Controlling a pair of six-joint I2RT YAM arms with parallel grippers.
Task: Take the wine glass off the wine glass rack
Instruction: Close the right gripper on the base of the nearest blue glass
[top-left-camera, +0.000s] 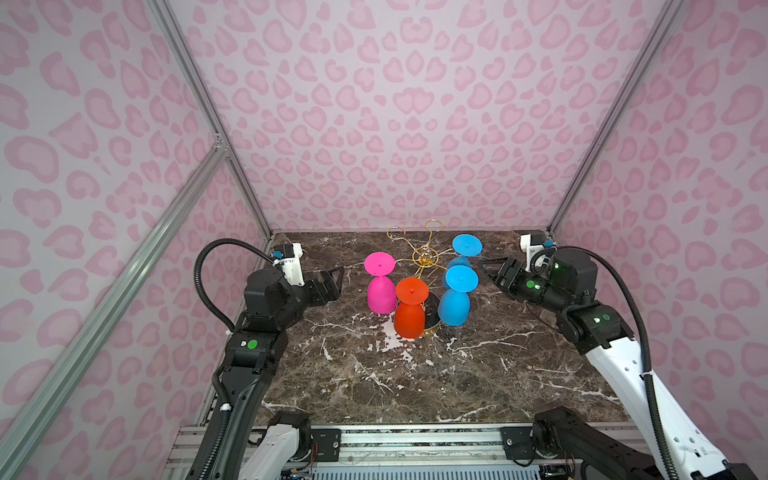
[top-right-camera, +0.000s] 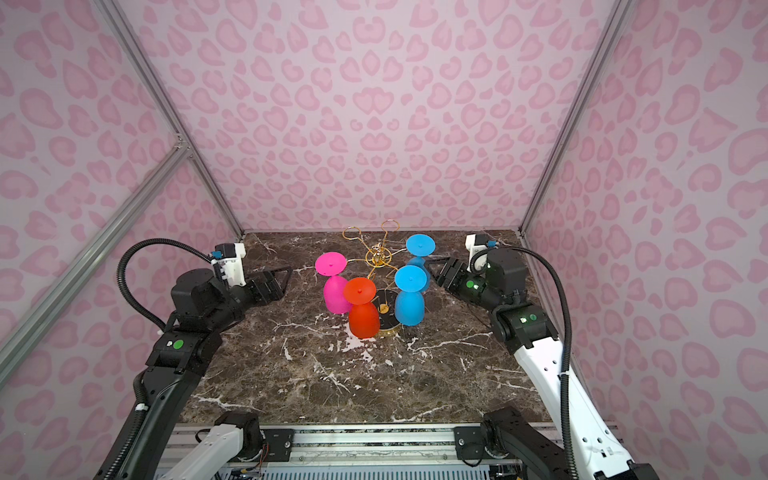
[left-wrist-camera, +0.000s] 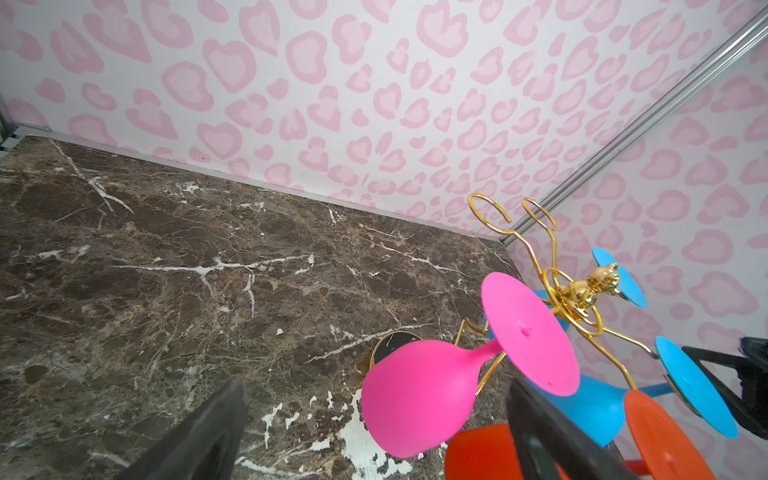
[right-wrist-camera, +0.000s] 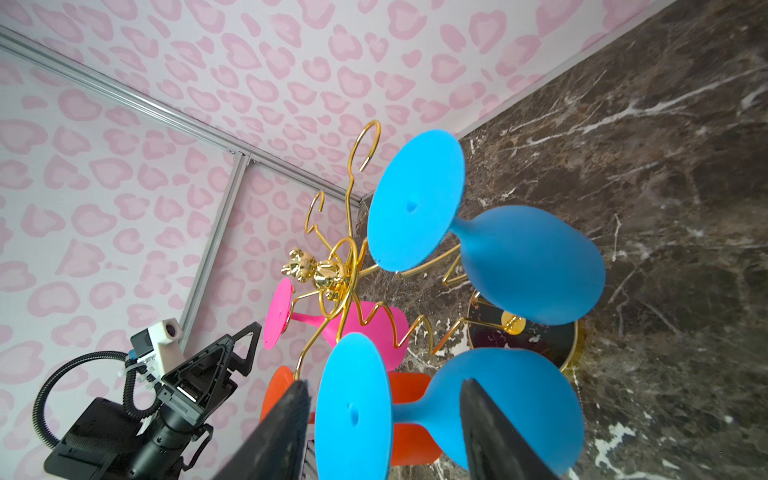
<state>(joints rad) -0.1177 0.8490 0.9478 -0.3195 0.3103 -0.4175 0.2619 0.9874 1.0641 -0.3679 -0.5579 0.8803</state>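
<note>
Right tool at blue wine glass, stem between parted jaws

Bright, even light, only soft shadows on the bench; both top views bow at the edges, wrist views soft up close.

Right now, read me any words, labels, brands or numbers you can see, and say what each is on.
No readable text in any view.
Left arm sticker: white, beside a green dot, too small to read.
Right arm sticker: white, beside a green dot, too small to read.
Wine glass rack, wine glasses, marble table: no lettering visible.
</note>
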